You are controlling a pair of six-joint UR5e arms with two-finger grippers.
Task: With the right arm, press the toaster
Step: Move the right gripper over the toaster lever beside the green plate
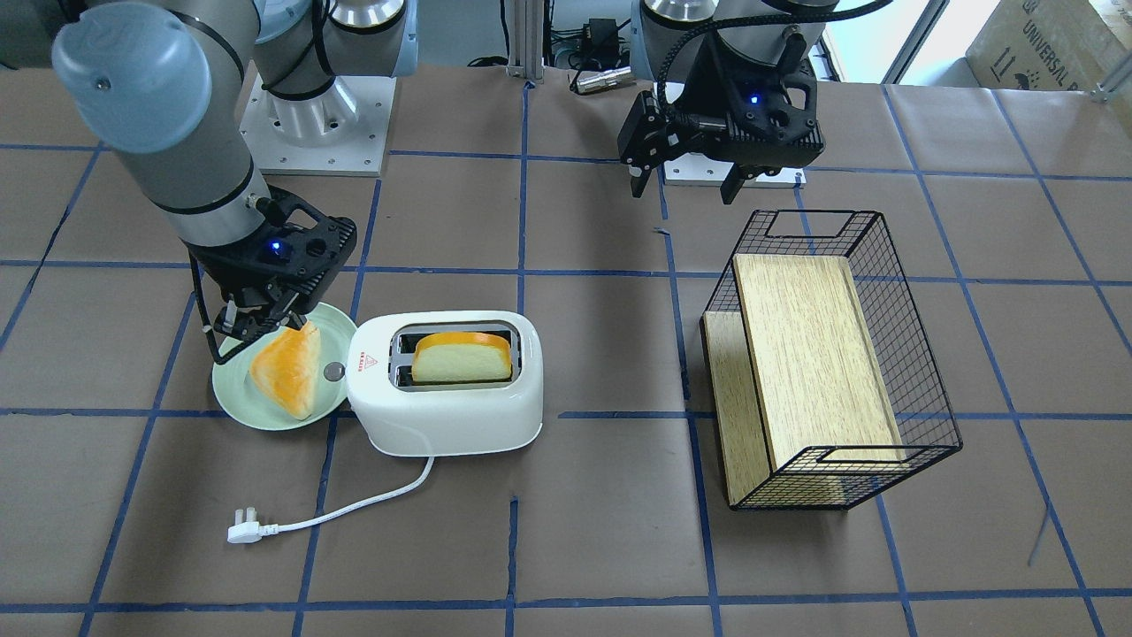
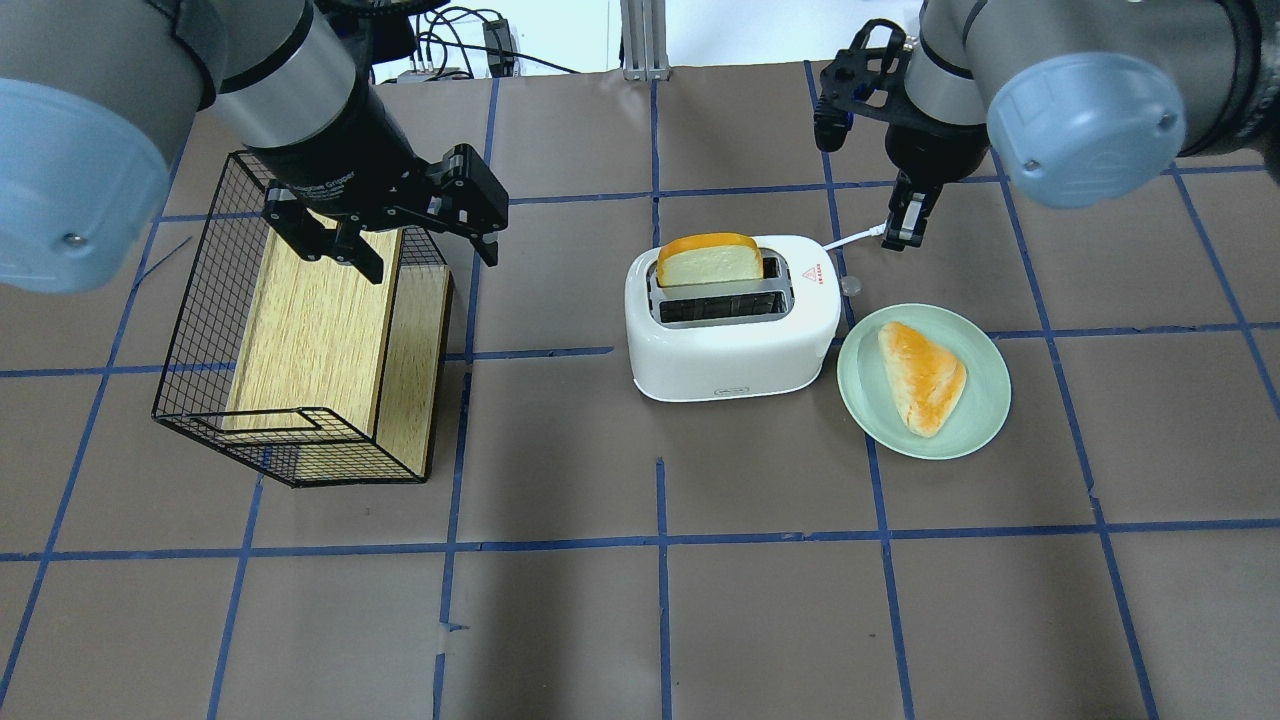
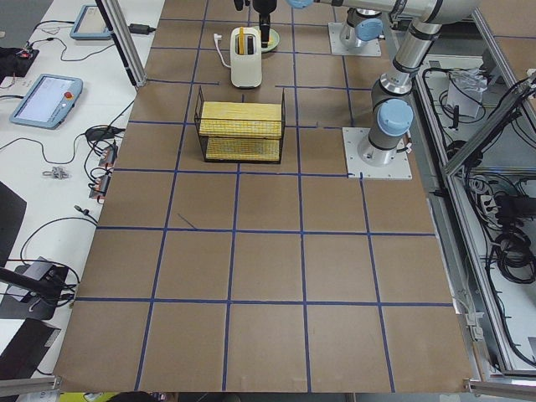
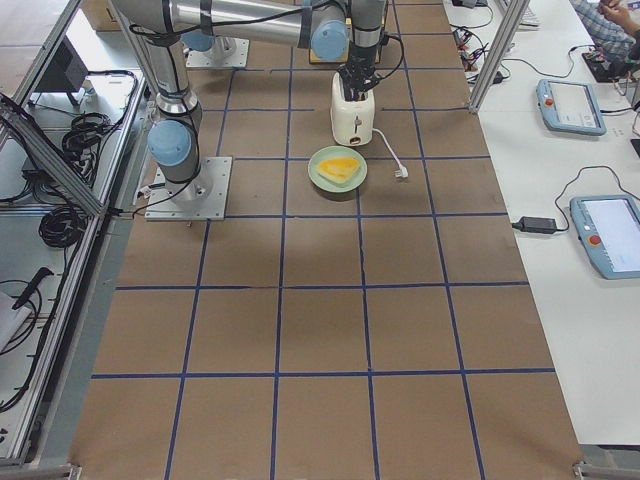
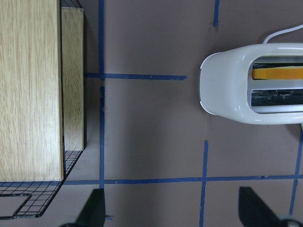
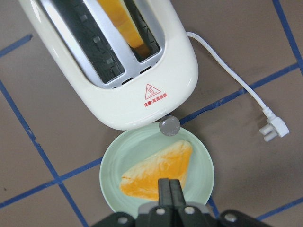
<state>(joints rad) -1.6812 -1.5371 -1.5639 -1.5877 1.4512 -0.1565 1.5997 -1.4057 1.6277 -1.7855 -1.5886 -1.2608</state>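
The white two-slot toaster (image 1: 442,411) (image 2: 730,350) (image 6: 147,90) stands mid-table with a bread slice (image 1: 462,358) upright in one slot. Its small grey round knob (image 1: 334,372) (image 2: 851,286) (image 6: 169,126) sticks out at the end next to the plate. My right gripper (image 1: 243,334) (image 2: 903,228) (image 6: 169,183) is shut and empty. It hangs above the plate, just short of the knob end, not touching the toaster. My left gripper (image 1: 684,192) (image 2: 433,262) is open and empty, raised by the wire basket.
A pale green plate (image 1: 232,394) (image 2: 975,420) (image 6: 111,170) holding a triangular bread piece (image 2: 922,375) touches the toaster's knob end. The white cord and plug (image 1: 243,531) (image 6: 274,128) lie on the far side. A black wire basket (image 1: 920,389) (image 2: 190,330) with a wooden box lies on my left.
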